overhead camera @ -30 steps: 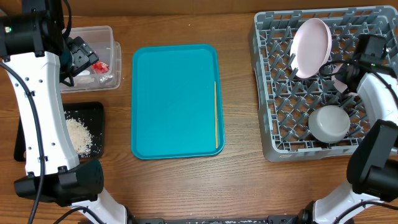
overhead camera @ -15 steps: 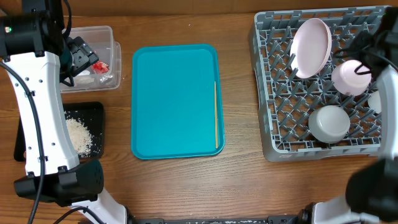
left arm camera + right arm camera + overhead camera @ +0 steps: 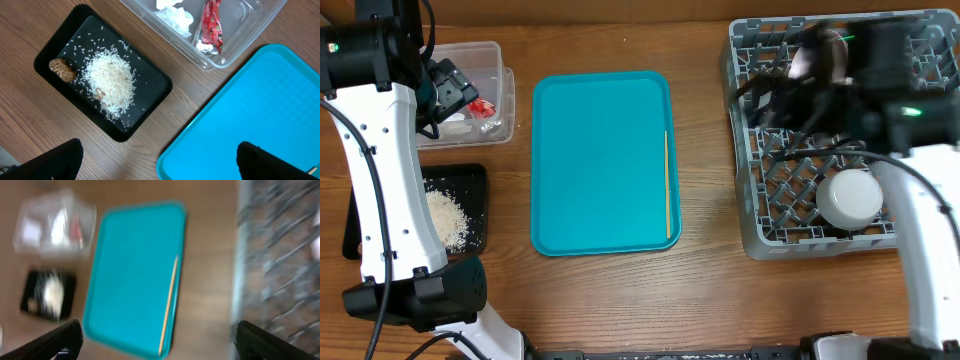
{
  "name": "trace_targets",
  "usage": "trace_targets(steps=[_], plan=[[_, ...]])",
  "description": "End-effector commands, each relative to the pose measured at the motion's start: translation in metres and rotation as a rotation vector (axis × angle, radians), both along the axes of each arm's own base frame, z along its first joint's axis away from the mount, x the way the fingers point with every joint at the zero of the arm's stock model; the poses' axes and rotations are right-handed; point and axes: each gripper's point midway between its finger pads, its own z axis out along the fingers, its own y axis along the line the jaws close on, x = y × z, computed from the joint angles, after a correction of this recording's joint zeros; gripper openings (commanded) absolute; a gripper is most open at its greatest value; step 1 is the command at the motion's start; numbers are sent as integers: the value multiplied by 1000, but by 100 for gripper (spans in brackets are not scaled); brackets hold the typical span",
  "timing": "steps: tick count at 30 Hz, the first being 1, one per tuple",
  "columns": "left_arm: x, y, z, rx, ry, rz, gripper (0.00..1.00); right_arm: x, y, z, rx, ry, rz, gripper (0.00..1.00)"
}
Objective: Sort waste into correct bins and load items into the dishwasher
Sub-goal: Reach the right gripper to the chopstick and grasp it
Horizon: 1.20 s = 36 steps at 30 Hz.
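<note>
The dishwasher is the grey peg rack (image 3: 765, 215) on the right, with a grey bowl (image 3: 850, 197) upside down in it. My right arm (image 3: 865, 60) is a dark blur over the rack's back half and hides the dishes there. The right gripper (image 3: 162, 342) is open and empty, looking down on the teal tray (image 3: 135, 275) and the wooden stick (image 3: 169, 300) along its right edge. The left gripper (image 3: 160, 165) is open and empty, high above the black tray (image 3: 150, 107) of rice (image 3: 110, 82) with a brown lump (image 3: 62, 70). The clear tub (image 3: 235, 47) holds napkins (image 3: 175, 15) and a red wrapper (image 3: 210, 25).
The teal tray (image 3: 600, 160) lies mid-table with only the stick (image 3: 667, 185) on it. The clear tub (image 3: 500, 60) and the black tray (image 3: 475, 180) sit at the far left under my left arm (image 3: 380, 150). Bare wood separates the tray and the rack.
The right gripper opened and let go of a small pale bowl in the rack. That arm then swung fast to the left across the rack. The left arm has stayed still.
</note>
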Motion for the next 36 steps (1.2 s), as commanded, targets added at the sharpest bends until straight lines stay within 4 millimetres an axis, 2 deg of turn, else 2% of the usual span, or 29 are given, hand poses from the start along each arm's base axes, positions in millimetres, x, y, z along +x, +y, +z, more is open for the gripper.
trace_targets(steps=[1,5,6,10,13,17,21,24,36], plan=[[-4,-1,5,-5,-16,10,100,-18,39,-14,-42,26,112,100],[-4,-1,5,-5,-15,10,100,-32,85,-40,-57,53,228,100],[-4,-1,5,-4,-16,10,100,-32,94,-51,-62,75,207,100],[-4,-1,5,-5,-15,10,100,-25,107,-102,-153,171,18,100],[-4,-1,5,-5,-15,10,100,-26,121,-141,-234,227,19,100],[-4,-1,5,-5,-15,10,100,-33,135,-189,-300,319,29,92],[-4,-1,5,-5,-16,10,100,-39,138,-222,-350,388,10,84],[-4,-1,5,-5,-15,10,100,-41,137,-236,-365,424,-19,78],[-4,-1,5,-4,-16,10,100,-36,138,-270,-385,429,-31,78]])
